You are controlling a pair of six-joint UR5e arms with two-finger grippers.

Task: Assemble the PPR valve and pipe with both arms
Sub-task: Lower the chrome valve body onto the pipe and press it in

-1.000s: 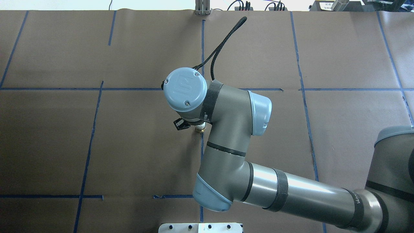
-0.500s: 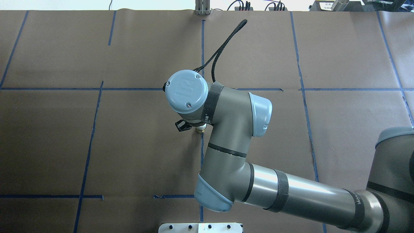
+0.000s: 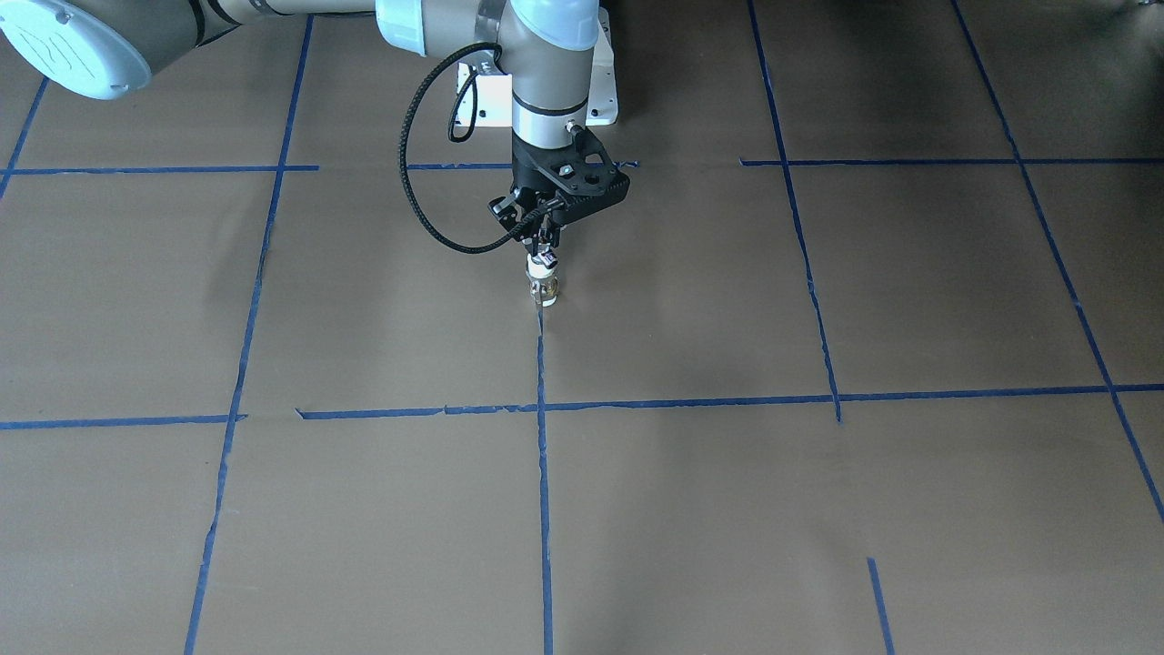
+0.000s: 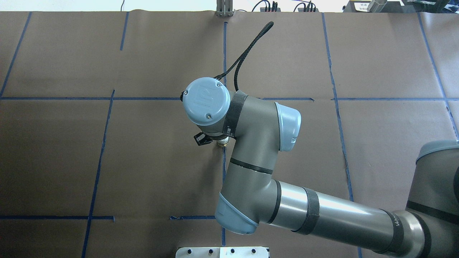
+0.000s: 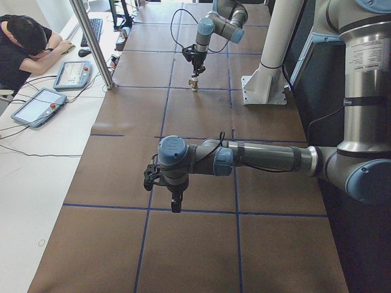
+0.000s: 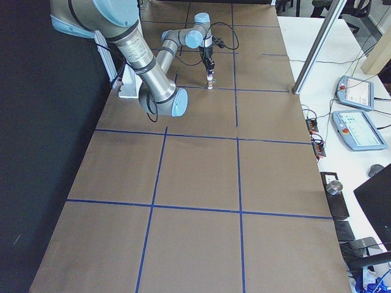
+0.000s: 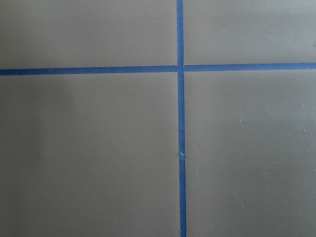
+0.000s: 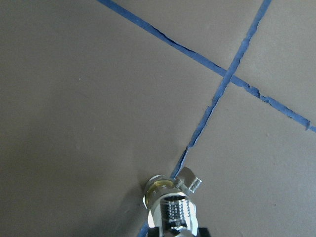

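At mid-table, clamps valve [image 3: 544, 286] upright in right gripper [image 3: 543, 247]. Hangs left gripper [image 5: 175, 206] well apart; cannot tell if open. Shows no pipe; joining not yet done.

The right arm [image 4: 322, 211] is a silver-grey tube with pale blue joint caps. The round cap [image 4: 206, 101] at the overhead view's centre bears an embossed logo and small screws [image 4: 208, 115]. Black straps [image 4: 311, 211] ring the tube, and a braided black cable [image 4: 247, 50] loops toward upper centre. The right gripper [image 3: 543, 255] is black, its body drilled with holes. The left arm [image 5: 263, 157] has the same colours.
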